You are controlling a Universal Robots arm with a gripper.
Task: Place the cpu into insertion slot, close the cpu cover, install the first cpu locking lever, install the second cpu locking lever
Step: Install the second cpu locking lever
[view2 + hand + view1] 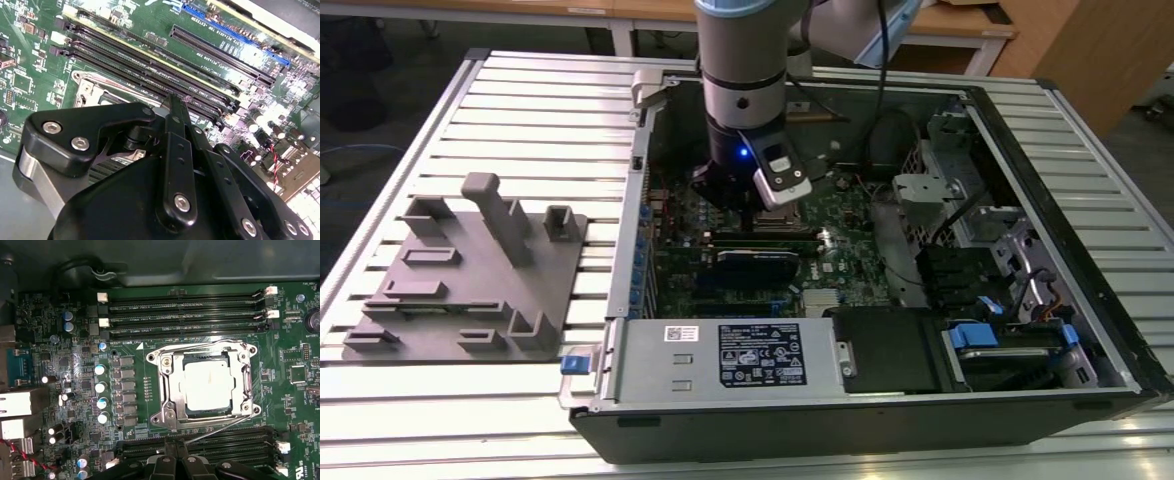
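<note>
Lying in its socket beside the hand [175, 452]: cpu [209, 386]

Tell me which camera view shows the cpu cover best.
The first wrist view: the cpu cover is seen square-on, its silver frame lying flat around the cpu. The second wrist view shows a corner of it behind the gripper. In the exterior view the arm blocks that spot.
</note>
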